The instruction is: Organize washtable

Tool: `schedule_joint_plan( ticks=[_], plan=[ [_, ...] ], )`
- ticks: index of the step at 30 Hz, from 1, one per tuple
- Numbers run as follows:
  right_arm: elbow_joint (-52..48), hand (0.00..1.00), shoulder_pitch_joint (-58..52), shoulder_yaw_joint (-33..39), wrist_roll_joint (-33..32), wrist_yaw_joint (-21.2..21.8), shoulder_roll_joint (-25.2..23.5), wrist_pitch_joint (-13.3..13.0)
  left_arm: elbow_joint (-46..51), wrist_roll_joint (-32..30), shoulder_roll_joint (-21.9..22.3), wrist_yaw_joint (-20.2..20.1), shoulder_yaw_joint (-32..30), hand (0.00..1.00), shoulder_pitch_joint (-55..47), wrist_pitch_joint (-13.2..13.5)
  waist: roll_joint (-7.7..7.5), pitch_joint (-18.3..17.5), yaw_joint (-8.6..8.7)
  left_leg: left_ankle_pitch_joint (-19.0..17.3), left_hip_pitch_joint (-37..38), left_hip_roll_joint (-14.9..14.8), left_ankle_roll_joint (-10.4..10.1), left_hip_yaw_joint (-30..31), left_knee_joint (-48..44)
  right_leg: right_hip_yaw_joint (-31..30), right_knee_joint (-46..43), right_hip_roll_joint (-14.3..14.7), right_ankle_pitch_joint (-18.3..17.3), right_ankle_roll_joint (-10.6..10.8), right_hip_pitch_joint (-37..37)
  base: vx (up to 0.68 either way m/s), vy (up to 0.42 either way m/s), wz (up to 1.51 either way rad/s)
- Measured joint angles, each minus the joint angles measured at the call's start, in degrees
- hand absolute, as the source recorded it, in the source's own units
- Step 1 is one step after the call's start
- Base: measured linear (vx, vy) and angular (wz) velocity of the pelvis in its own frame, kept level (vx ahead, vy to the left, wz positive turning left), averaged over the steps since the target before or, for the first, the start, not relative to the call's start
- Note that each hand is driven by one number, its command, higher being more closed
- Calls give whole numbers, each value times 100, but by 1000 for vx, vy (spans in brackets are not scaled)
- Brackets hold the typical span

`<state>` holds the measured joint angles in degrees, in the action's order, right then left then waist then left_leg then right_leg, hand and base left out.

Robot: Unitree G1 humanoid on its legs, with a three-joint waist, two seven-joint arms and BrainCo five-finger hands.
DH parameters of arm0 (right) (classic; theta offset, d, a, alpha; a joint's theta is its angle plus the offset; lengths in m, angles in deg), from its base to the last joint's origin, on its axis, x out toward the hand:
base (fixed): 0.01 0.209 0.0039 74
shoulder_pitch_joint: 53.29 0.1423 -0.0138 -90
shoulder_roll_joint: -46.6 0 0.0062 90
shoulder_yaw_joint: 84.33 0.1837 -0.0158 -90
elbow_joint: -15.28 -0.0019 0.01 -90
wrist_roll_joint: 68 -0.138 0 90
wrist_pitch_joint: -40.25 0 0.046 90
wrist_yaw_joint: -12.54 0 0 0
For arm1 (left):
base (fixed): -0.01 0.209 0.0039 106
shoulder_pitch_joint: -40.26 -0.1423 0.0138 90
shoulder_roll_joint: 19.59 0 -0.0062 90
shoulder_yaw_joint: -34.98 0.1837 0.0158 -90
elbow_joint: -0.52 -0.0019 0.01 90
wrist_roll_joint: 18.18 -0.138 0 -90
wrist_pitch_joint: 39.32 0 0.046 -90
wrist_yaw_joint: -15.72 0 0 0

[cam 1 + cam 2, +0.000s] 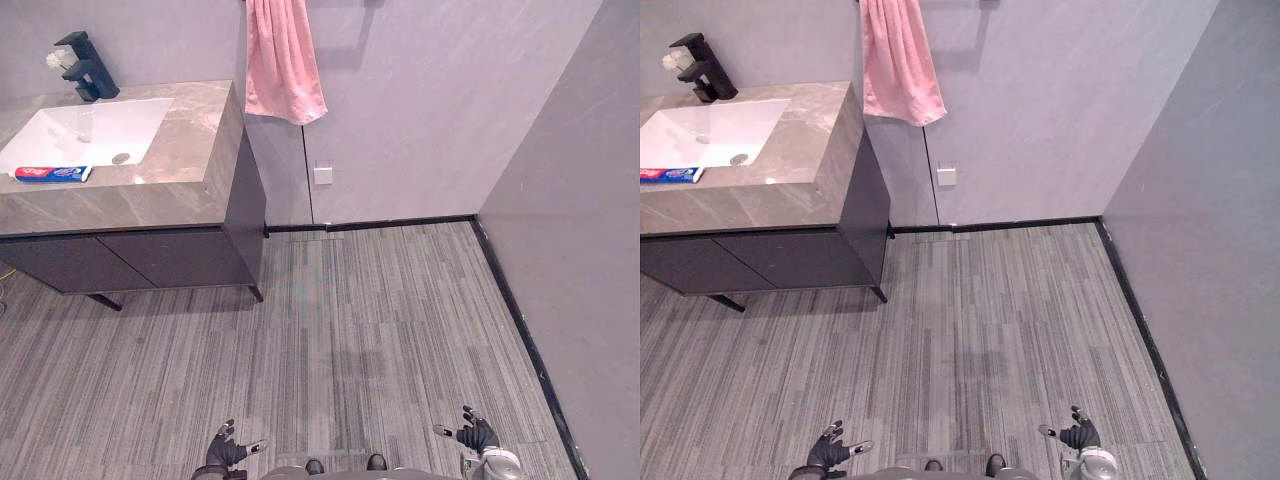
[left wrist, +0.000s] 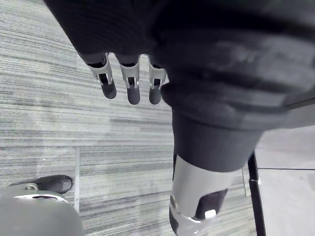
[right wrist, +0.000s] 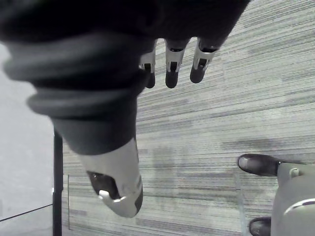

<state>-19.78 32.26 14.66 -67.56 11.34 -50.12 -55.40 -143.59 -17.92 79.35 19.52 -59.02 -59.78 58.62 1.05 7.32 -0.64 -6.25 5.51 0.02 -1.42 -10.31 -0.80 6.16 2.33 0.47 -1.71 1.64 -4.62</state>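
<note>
1. Washtable (image 1: pixel 185 140): you see a stone-patterned countertop on a dark cabinet (image 1: pixel 150 258), set against the wall at the far left of the room.
2. Toothpaste tube (image 1: pixel 52 173): red, white and blue, it lies flat on the countertop just beside the front edge of the sink (image 1: pixel 85 130). Its length runs along the countertop's front edge, towards the front left corner.
3. Sink: note the white rectangular basin sunk into the left part of the countertop, with a round drain (image 1: pixel 121 158) near its front right corner.
4. Faucet (image 1: pixel 88 68): black and angular, it stands at the countertop's back edge behind the sink. A small white item (image 1: pixel 55 60) sits just beside it; you cannot tell what it is.
5. Towel (image 1: pixel 282 60): pink, it hangs on the wall past the countertop's right edge, and its lower hem falls below the countertop's level.
6. Wall plate (image 1: pixel 323 173): a small white square on the grey wall, below and to the right of the towel.
7. Floor (image 1: pixel 380 320): grey striped planks, edged by a dark skirting strip (image 1: pixel 400 224) along the walls.
8. Left hand (image 1: pixel 228 450): low over the floor and well apart from the washtable. Its fingers (image 2: pixel 133 93) hang straight and relaxed, grasping nothing.
9. Right hand (image 1: pixel 472 432): likewise low over the floor on the other side. Its fingers (image 3: pixel 171 73) are released and empty.
</note>
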Motion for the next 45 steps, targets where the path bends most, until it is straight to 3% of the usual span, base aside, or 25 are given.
schedule_joint_plan(
  ticks=[4, 6, 9, 12, 15, 17, 18, 20, 21, 22, 23, 24, 25, 27, 30, 32, 34, 35, 36, 37, 39, 41, 42, 44, 45],
  plan=[
    [-5, 0, 171, -4, 14, -4, 5, 3, 13, 2, -8, 3, -2, 0, 4, 0, -26, 14, -29, -299, -288, -67, 164, -260, -326, -258, -130, 35, -32, 9, 299, 33, 19, -35],
    [-10, 0, 297, -4, 14, -8, 7, 11, 39, 4, -13, 4, 5, 0, 8, -6, 0, 43, -16, -629, -503, -116, 225, -411, -788, -379, -1014, 5, -501, 61, 777, 86, 58, -38],
    [-15, 0, 277, -60, 15, -12, 2, 110, 167, 6, -105, 9, 198, 0, 79, -5, -28, 126, -10, -840, -456, -33, 294, -471, -1126, -237, -2919, -249, -1062, 398, 1519, 94, 83, -5],
    [-18, 0, 288, -163, 14, -10, -37, 175, 199, 6, -275, 15, 240, 0, 291, -3, -101, 346, 29, -1038, -104, 103, 484, -372, -1119, 102, -4791, -634, -1232, 277, 2227, 160, 75, 15],
    [-20, 0, 407, -313, 15, -6, -9, 178, 248, 11, -325, 27, 222, 0, 355, -9, -52, 449, 134, -1176, 169, 30, 452, -232, -957, 489, -4622, -740, -1514, 242, 2587, 249, -11, 16],
    [-25, 0, 544, -322, 15, -5, 55, 177, 292, 13, -271, 25, 222, 0, 411, -10, 92, 607, 260, -1219, 369, -240, 368, -158, -886, 780, -3823, -581, -1432, 169, 2756, 323, -78, 27],
    [-62, 0, 538, -322, 15, -6, 74, 177, 297, 13, -254, 17, 240, 0, 426, -9, 207, 653, 294, -1219, 454, -347, 235, -103, -852, 809, -3241, -435, -1168, 80, 2880, 385, -109, 24],
    [-182, 0, 411, -326, 15, -5, 81, 177, 297, 12, -261, 15, 248, 0, 442, -5, 56, 582, 317, -1329, 600, -372, -29, -43, -831, 763, -2533, -383, -498, -32, 2890, 561, -191, 30],
    [-205, 0, 336, -315, 14, -9, 149, 196, 280, 11, -194, 10, 264, 0, 515, -14, 177, 592, 311, -1459, 648, -586, -258, 90, -1015, 881, -2779, -340, -112, -429, 2878, 509, -201, 31],
    [-220, 0, 335, -316, 14, -10, 142, 203, 294, 9, -195, 3, 281, 0, 548, 6, 182, 583, 314, -1397, 554, -658, -370, 107, -1225, 965, -2822, -328, -242, -512, 2854, 499, -227, 35],
    [-249, 0, 370, -314, 13, -7, 149, 200, 289, 11, -164, 5, 285, 0, 634, 0, 193, 589, 325, -1196, 289, -739, -691, 139, -1877, 1033, -2739, -280, -393, -591, 2693, 409, -193, 19],
    [-247, 0, 398, -315, 11, -7, 156, 200, 290, 11, -135, 4, 281, 0, 654, 0, 215, 602, 320, -1029, 134, -816, -788, 167, -2340, 1053, -2599, -222, -430, -620, 2519, 529, -247, 12],
    [-248, 0, 412, -322, -11, -6, 177, 186, 287, 11, -38, 3, 242, 0, 638, 0, 219, 610, 281, -485, -255, -968, -856, 242, -3451, 1022, -2198, -105, -455, -629, 2022, 524, -215, 1],
    [-249, 0, 400, -322, -124, -27, 197, 146, 292, 21, 73, -1, 233, 0, 565, 2, 181, 623, 256, -668, -695, -1279, -686, 52, -4953, 980, -1523, 21, -453, -632, 1025, 554, -190, -1],
    [-325, 0, 454, -270, -202, -115, 236, 86, 409, 60, 172, 2, 231, 0, 557, 3, 158, 639, 80, -963, -1392, -1344, -336, -268, -5204, 747, -982, 31, -453, -631, 338, 428, -54, -30],
    [-323, 0, 529, -183, -211, -135, 213, 98, 432, 133, 181, 9, 225, 0, 597, 4, 169, 646, -44, -1030, -1975, -1253, -222, -284, -4663, 627, -795, -16, -458, -617, 159, 317, 68, -35],
    [-343, 0, 513, -85, -213, -141, 153, 91, 421, 134, 213, 11, 236, 0, 588, 2, 83, 703, -35, -825, -2214, -867, -340, -282, -2863, 634, -698, -256, -644, -315, -140, 311, 130, -13],
    [-343, 0, 503, -54, -212, -151, 155, 92, 421, 133, 239, 11, 236, 0, 576, 3, 130, 690, -35, -569, -2223, -787, -334, -263, -2335, 627, -695, -273, -710, -231, -206, 325, 195, -7],
    [-339, 0, 431, -49, -212, -182, 185, 94, 408, 133, 264, 11, 244, 0, 529, 2, 272, 655, -34, 264, -2221, -780, -196, -185, -1586, 599, -703, -222, -878, -55, -310, 350, 241, -7],
    [-294, 0, 383, -71, -211, -215, 88, 110, 398, 134, 213, 22, 228, 0, 489, -7, 225, 596, -30, 476, -2123, -626, 42, -172, -1595, 550, -726, -331, -1016, 78, -438, 367, 239, 0],
    [-280, 0, 269, -94, -209, -227, -30, 108, 411, 134, 111, 27, 200, 0, 532, 1, -69, 540, -47, 81, -2227, -314, 227, -201, -1790, 588, -843, -661, -1223, 259, -413, 383, 183, 16],
    [-228, 0, 275, -79, -206, -232, -34, 117, 405, 165, 133, 27, 178, 0, 531, -12, -98, 548, -56, -233, -2230, -245, 303, -231, -2061, 526, -1416, -818, -1363, 371, -282, 452, 218, 6],
    [-223, 0, 273, -80, -202, -229, -52, 124, 403, 175, 129, 27, 178, 0, 484, -18, -90, 546, -59, -404, -2035, -190, 344, -240, -2122, 338, -2305, -944, -1394, 427, -43, 461, 249, 1],
    [-222, 0, 244, -113, -184, -218, -138, 122, 408, 177, 58, 39, 214, 0, 411, -22, -156, 519, -27, -644, -1624, -58, 445, -246, -2062, -10, -4150, -1186, -1164, 769, 628, 409, 162, 6],
    [-219, 0, 233, -118, -168, -202, -205, 124, 408, 178, -12, 43, 280, 0, 418, -25, -219, 513, -12, -799, -1362, 38, 511, -222, -2037, -217, -5210, -1271, -1156, 784, 1026, 348, 65, 20]
  ],
)
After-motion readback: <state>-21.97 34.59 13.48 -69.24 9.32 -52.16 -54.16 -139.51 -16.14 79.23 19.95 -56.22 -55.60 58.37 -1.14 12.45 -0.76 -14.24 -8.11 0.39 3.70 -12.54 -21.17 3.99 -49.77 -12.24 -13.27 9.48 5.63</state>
